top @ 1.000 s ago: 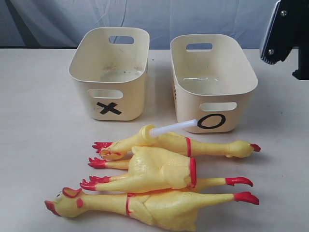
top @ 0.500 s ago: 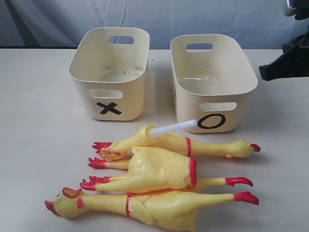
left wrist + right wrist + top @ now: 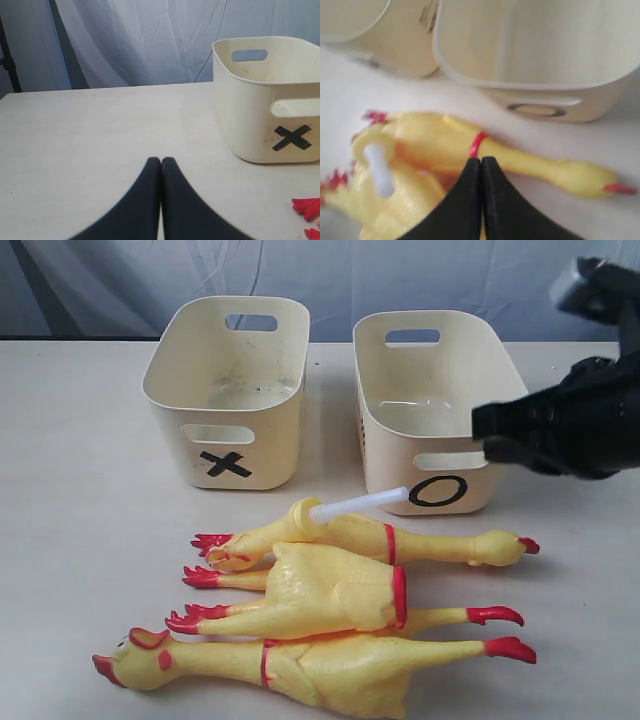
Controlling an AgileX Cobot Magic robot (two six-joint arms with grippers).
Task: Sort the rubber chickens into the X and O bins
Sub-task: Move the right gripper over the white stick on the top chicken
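Three yellow rubber chickens lie side by side at the table's front. The back one (image 3: 440, 543) carries a white squeaker tube (image 3: 358, 503); the middle one (image 3: 330, 590) and the front one (image 3: 320, 665) lie below it. Behind them stand the X bin (image 3: 225, 390) and the O bin (image 3: 440, 405). My right gripper (image 3: 479, 436) hangs shut and holds nothing, above the O bin's front right corner. In its wrist view the right gripper (image 3: 481, 159) hovers over the back chicken (image 3: 445, 142) near its red neck band. My left gripper (image 3: 161, 160) is shut over bare table, left of the X bin (image 3: 260, 100).
Both bins look empty inside. A pale curtain hangs behind the table. Red chicken feet (image 3: 307, 206) show at the corner of the left wrist view. The O bin (image 3: 600, 105) and part of the X bin (image 3: 395, 50) fill the top of the right wrist view.
My right arm has swung down and leftward from the upper right corner to over the O bin's front right. Chickens and bins have not moved.
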